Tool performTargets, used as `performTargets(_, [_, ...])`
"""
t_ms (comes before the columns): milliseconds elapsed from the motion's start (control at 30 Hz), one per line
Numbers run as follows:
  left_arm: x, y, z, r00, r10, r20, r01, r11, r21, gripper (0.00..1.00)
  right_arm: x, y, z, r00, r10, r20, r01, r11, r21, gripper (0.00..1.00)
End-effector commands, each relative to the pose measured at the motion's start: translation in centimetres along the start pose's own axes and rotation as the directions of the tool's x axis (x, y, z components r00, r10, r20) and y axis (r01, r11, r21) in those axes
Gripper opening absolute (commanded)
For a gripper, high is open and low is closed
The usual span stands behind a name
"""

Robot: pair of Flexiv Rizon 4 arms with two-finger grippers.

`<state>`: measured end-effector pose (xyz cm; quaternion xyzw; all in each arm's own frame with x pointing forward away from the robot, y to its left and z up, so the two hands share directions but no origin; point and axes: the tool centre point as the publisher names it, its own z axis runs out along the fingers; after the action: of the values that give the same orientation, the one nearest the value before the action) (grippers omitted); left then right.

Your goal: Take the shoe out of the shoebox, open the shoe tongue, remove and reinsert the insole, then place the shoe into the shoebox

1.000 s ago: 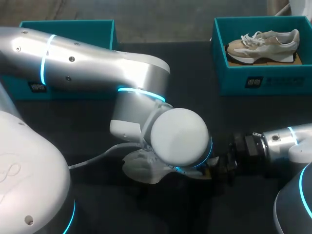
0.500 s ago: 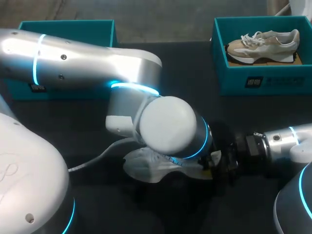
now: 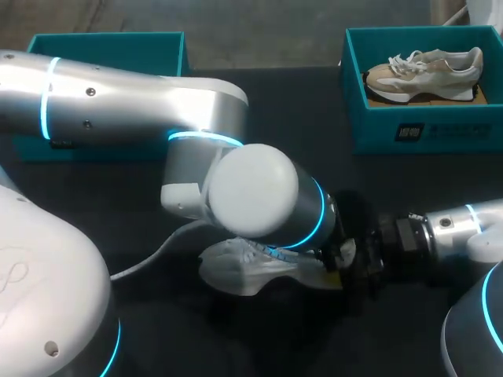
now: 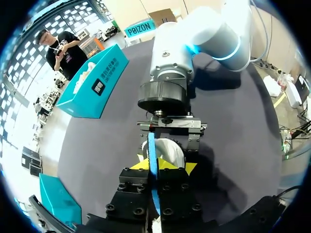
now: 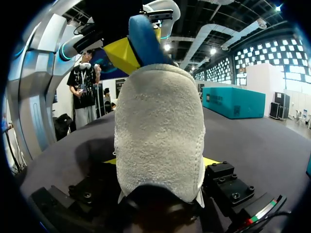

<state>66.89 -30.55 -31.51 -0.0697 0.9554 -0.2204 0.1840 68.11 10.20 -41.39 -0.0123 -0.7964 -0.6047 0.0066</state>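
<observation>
Your shoe (image 3: 236, 271) is at the near middle of the table (image 3: 314, 181), toe toward your left and heel toward your right. Your left arm's wrist covers much of it from above. Your right gripper (image 3: 351, 263) comes in from the right and is clamped on the heel. In its own wrist view the grey heel fills the space between the fingers, with a yellow tip showing just outside it on each side.

Your left gripper (image 4: 163, 166) reaches down over the shoe's opening. Its fingers are closed almost together on the blue insole (image 4: 151, 155). The insole stands edge-on between the yellow tips and runs down toward the inside of the shoe. From the right wrist view, the insole sticks up above the heel with one of the left gripper's yellow tips pressed against it.

The left shoebox (image 3: 110, 43) sits at the far left, well apart from the shoe. The right shoebox (image 3: 424, 129) sits at the far right and holds a second shoe (image 3: 424, 71) resting on its sole.
</observation>
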Motion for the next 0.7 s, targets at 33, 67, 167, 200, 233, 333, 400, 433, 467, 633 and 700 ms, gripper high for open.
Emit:
performTargets(33, [-0.3,0.2,-0.5,1.0,0.001,-0.017,0.0,1.0,0.019,0.0,0.0,0.1,0.3,1.0,0.0,0.002,0.0,1.0,0.002,0.0])
performTargets(67, [-0.3,0.0,-0.5,1.0,0.0,-0.017,0.0,1.0,0.023,0.0,0.0,0.1,0.3,1.0,0.0,0.002,0.0,1.0,0.002,0.0])
performTargets(167, [-0.4,-0.7,-0.6,1.0,0.0,-0.031,0.002,0.999,0.042,0.0,0.0,0.1,0.3,1.0,0.0,0.002,0.0,1.0,0.002,0.0])
performTargets(200, [-0.4,-0.9,-0.6,1.0,0.0,-0.031,0.001,0.999,0.044,0.0,0.0,0.1,0.3,1.0,0.0,0.002,0.0,1.0,0.002,0.0])
performTargets(233, [-0.3,-1.2,-0.6,1.0,0.002,-0.03,-0.001,0.999,0.046,0.0,0.0,0.1,0.3,1.0,0.0,0.002,0.0,1.0,0.002,0.0])
performTargets(333, [-0.2,-1.6,-0.3,1.0,0.011,-0.026,-0.009,0.999,0.045,0.0,0.0,0.1,0.3,1.0,0.0,0.002,0.0,1.0,0.002,0.0])
performTargets(400, [-0.1,-1.7,-0.1,1.0,0.012,-0.029,-0.011,0.999,0.044,0.0,0.0,0.1,0.3,1.0,0.0,0.002,0.0,1.0,0.002,0.0])
performTargets(433, [-0.1,-1.8,0.0,0.999,0.011,-0.032,-0.01,0.999,0.044,0.02,0.0,0.1,0.3,1.0,0.0,0.002,0.0,1.0,0.002,0.0])
performTargets(467, [-0.1,-1.8,0.0,0.999,0.008,-0.036,-0.006,0.999,0.046,0.16,0.0,0.1,0.3,1.0,0.0,0.002,0.0,1.0,0.002,0.0])
performTargets(633, [0.0,-1.1,0.0,0.999,0.006,-0.046,-0.004,0.998,0.059,0.42,0.0,0.1,0.3,1.0,0.0,0.002,0.0,1.0,0.002,0.0])
performTargets(700, [0.0,-0.8,-0.2,0.999,0.002,-0.052,0.002,0.997,0.072,0.39,0.0,0.1,0.3,1.0,0.0,0.002,0.0,1.0,0.002,0.0])
